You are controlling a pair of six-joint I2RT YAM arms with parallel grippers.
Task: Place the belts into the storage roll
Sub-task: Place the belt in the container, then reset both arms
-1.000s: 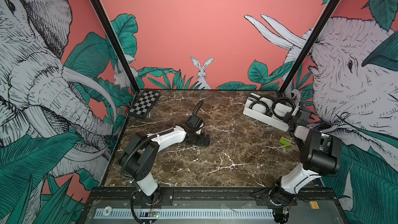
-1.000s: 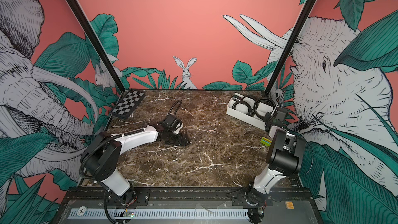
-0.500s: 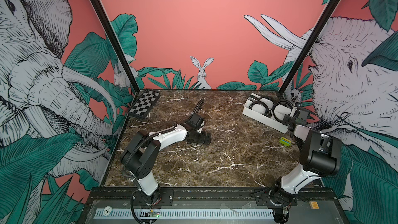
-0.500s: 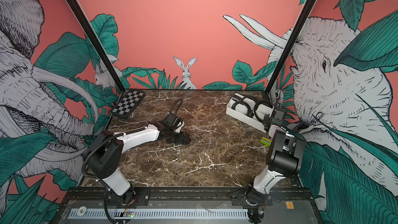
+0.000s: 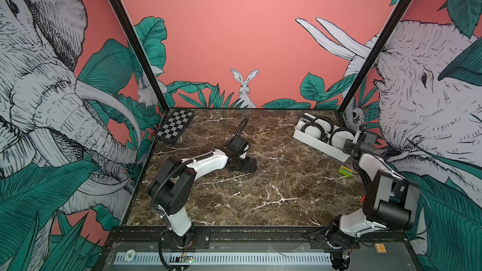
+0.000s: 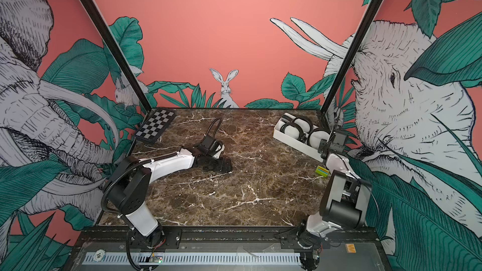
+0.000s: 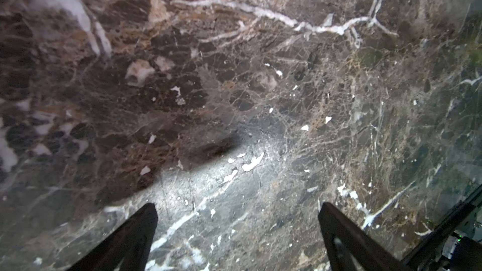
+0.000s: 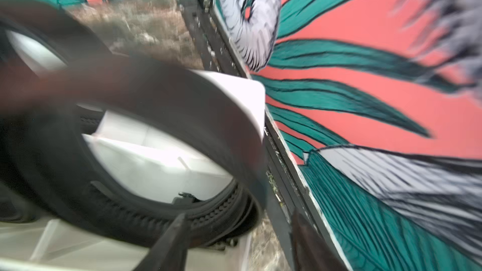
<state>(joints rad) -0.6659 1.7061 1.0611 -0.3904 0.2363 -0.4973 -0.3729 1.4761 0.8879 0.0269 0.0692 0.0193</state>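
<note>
While the right gripper (image 8: pixel 237 217) sits at the near end of the box (image 8: pixel 251 95), its jaws stand apart with nothing pinched. Bench and cage frame show through the gap. One finger (image 8: pixel 169 246) overlaps the nearest of the belts (image 8: pixel 214 215) in the wrist view. Contact or not, can't tell, as the view is blurred. That coil stands on edge in the end compartment and rises above the box wall. More black coil shows behind it, past a partition.

Left gripper (image 7: pixel 236 207): jaws spread wide, nothing in them, only bare bench (image 7: pixel 260 87) underneath. In both top views it (image 5: pixel 247 165) (image 6: pixel 223 165) lies low at mid-bench, well apart from the box.

All the belts (image 5: pixel 326 135) (image 6: pixel 303 135) I can see are inside the box (image 5: pixel 319 147) (image 6: pixel 294 144), coiled into loops with white showing through their centres. Can't sort them by compartment from the top views. The box sits at the far right of the bench, angled along the right cage wall, with the right wrist over its near end.

Green block (image 5: pixel 345 171) lies on the bench just beside the right arm, near the box's near end but not touching it. Checkerboard (image 5: pixel 175 129) is at the far left corner, well apart from the rest.
</note>
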